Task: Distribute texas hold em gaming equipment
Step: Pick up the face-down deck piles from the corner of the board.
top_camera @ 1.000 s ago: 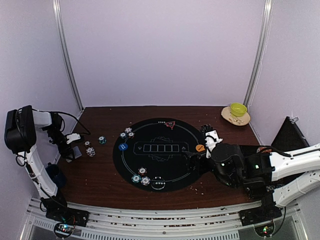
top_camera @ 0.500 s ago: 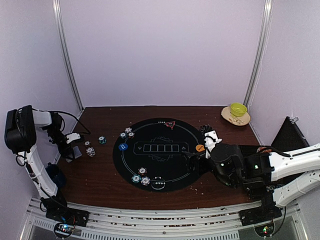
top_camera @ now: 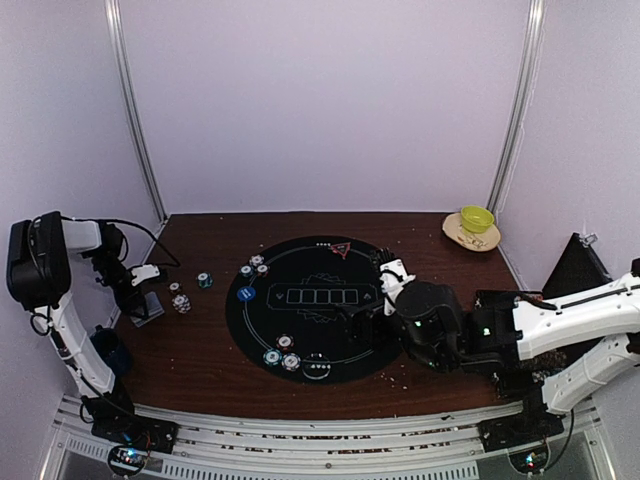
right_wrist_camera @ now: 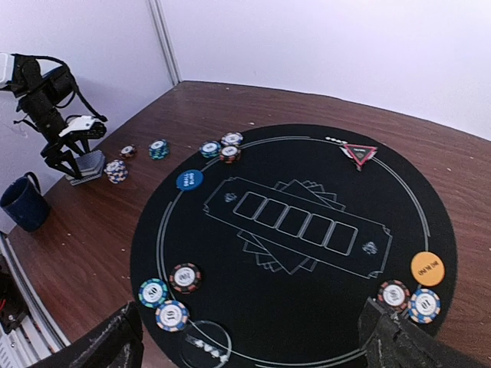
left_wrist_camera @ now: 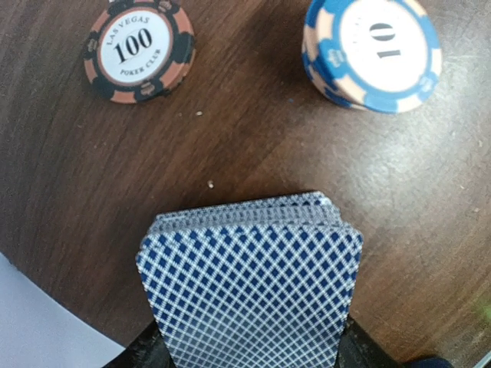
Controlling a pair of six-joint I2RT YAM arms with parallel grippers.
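table (top_camera: pixel 200 350): lying brown and glossy, carrying everything below
mat (top_camera: pixel 300 325): lying round and black at the table's middle, showing a row of five white-outlined boxes
bowl (top_camera: pixel 476 218): sitting yellow-green on the plate, at the far right corner
plate (top_camera: pixel 452 228): lying tan under the bowl
mug (right_wrist_camera: pixel 23 203): standing dark blue by the near left edge
crumbs (top_camera: pixel 400 378): lying scattered by the mat's near right rim
walls (top_camera: pixel 320 100): standing pale behind and at both sides
posts (top_camera: pixel 135 110): running up the back corners
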